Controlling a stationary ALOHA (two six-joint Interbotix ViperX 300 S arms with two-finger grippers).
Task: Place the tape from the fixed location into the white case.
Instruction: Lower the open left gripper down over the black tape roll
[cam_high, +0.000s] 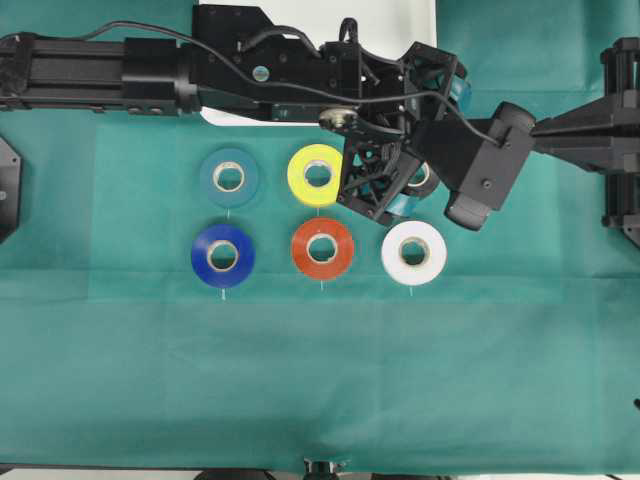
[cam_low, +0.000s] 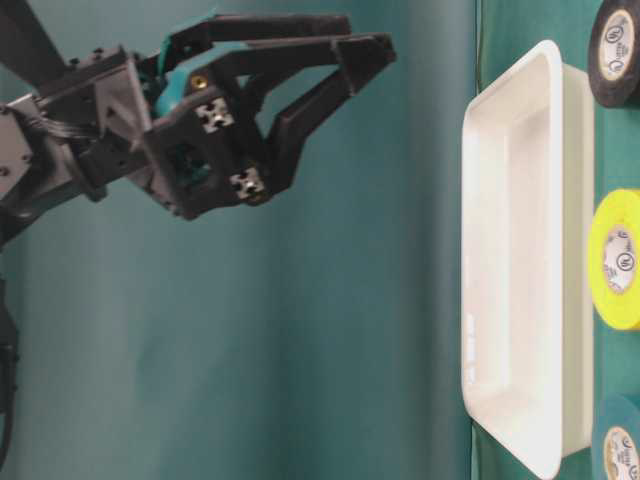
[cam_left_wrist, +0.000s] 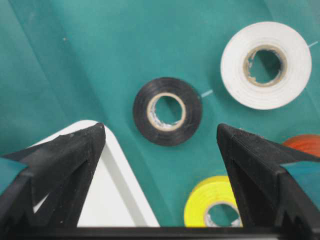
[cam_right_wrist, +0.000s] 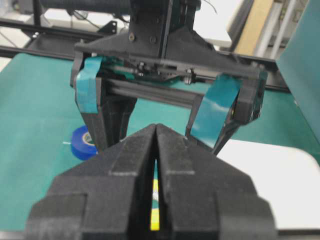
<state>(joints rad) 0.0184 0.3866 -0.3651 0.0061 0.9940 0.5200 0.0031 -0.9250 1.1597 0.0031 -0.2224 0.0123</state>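
Observation:
The tape (cam_left_wrist: 167, 111), a black roll with a pale core, lies flat on the green cloth just off a corner of the white case (cam_left_wrist: 112, 200). My left gripper (cam_left_wrist: 160, 129) hangs above it, open wide with nothing between its fingers. In the table-level view this gripper (cam_low: 370, 35) is well above the cloth and points down at it. From overhead the tape (cam_high: 423, 176) is mostly hidden under the gripper, and the white case (cam_high: 400, 20) sits at the back edge. My right gripper (cam_right_wrist: 156, 131) is shut and empty, pointing at the left gripper from close by.
Other rolls lie in two rows on the cloth: white (cam_high: 414, 252), orange-red (cam_high: 322, 248), dark blue (cam_high: 222, 256), yellow (cam_high: 317, 174) and teal (cam_high: 228, 177). The left arm spans the back of the table over part of the case. The right arm reaches in from the right.

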